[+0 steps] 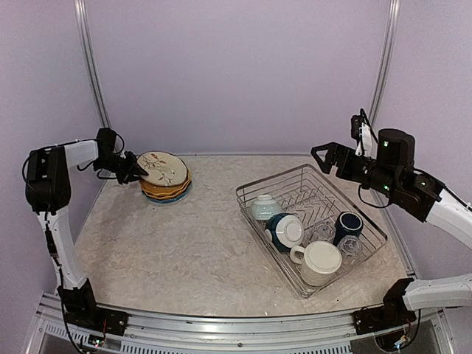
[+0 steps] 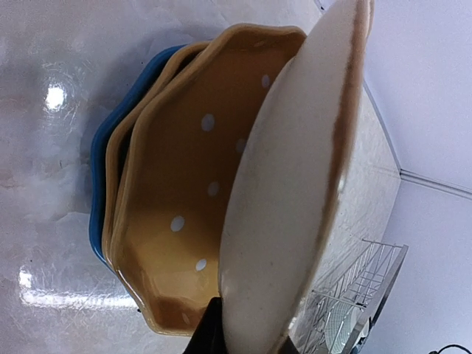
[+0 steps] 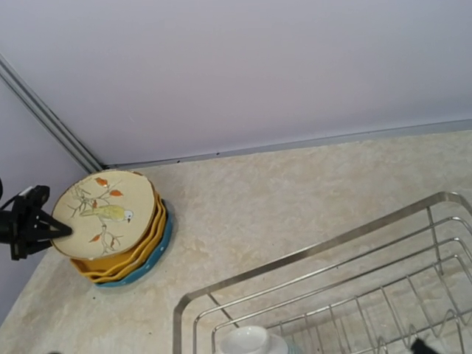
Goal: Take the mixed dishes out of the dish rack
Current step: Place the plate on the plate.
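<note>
At far left, the cream plate (image 3: 103,214) bore a yellow bird and orange leaves above white-dotted orange plates (image 2: 192,221) and a blue plate (image 2: 99,169), while the wire rack (image 1: 269,179) was silver.

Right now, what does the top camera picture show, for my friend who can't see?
The left jaws grip the rim of a floral plate atop a stack of plates at far left. On the right, a dish rack holds bowls, mugs and glasses, with the right jaws open near its far corner.
</note>
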Controlling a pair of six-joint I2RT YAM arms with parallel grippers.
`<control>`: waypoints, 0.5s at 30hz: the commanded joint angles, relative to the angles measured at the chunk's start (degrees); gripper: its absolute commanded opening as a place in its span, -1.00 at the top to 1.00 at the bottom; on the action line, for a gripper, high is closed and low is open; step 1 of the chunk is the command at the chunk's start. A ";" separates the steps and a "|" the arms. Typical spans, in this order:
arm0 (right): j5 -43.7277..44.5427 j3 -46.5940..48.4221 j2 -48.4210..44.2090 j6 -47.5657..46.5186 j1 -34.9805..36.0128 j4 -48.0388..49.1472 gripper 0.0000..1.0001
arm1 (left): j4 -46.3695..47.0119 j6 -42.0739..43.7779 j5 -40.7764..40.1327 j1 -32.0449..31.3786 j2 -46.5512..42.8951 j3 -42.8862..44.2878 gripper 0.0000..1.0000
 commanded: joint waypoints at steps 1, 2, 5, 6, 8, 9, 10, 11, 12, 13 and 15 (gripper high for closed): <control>-0.61 -0.76 1.10 -0.52 -0.56 -1.19 -1.00 | 2.96 1.91 2.03 -0.54 1.21 2.71 0.68; -1.16 -0.68 1.39 -0.53 -0.58 -1.30 -1.00 | 2.54 2.00 0.98 -0.64 1.26 2.82 0.63; -2.77 -1.11 2.04 -0.65 -0.60 -1.36 -1.00 | 2.12 1.71 0.75 -0.56 1.31 3.05 0.43; -2.81 -1.38 2.11 -0.53 -0.55 -1.39 -0.99 | 1.80 2.00 0.29 -0.70 1.14 2.99 0.33; -2.74 -1.33 2.47 -0.35 -0.54 -1.87 -0.99 | 0.51 2.95 -1.97 -1.14 0.48 3.17 0.15; -2.91 -0.99 2.78 -0.37 -0.56 -2.31 -1.00 | -0.17 3.20 -3.26 -1.31 0.22 3.30 0.03; -3.24 -0.60 3.08 -0.53 -0.54 -2.68 -1.00 | -0.64 3.20 -3.72 -1.38 -0.14 3.56 -0.05; -3.60 -0.43 3.30 -0.71 -0.53 -2.91 -1.00 | -1.00 3.00 -3.74 -1.31 -0.33 3.83 -0.10; -3.81 -0.42 3.57 -0.86 -0.60 -3.19 -1.00 | -1.33 2.99 -3.83 -1.38 -0.38 4.00 -0.17; -3.87 -0.33 3.87 -0.83 -0.61 -3.55 -0.99 | -2.07 3.17 -4.40 -1.41 -0.53 4.29 -0.25; -3.99 0.33 5.04 -0.64 -0.52 -5.05 -1.00 | -3.92 3.49 -6.80 -1.72 -0.82 4.73 -0.35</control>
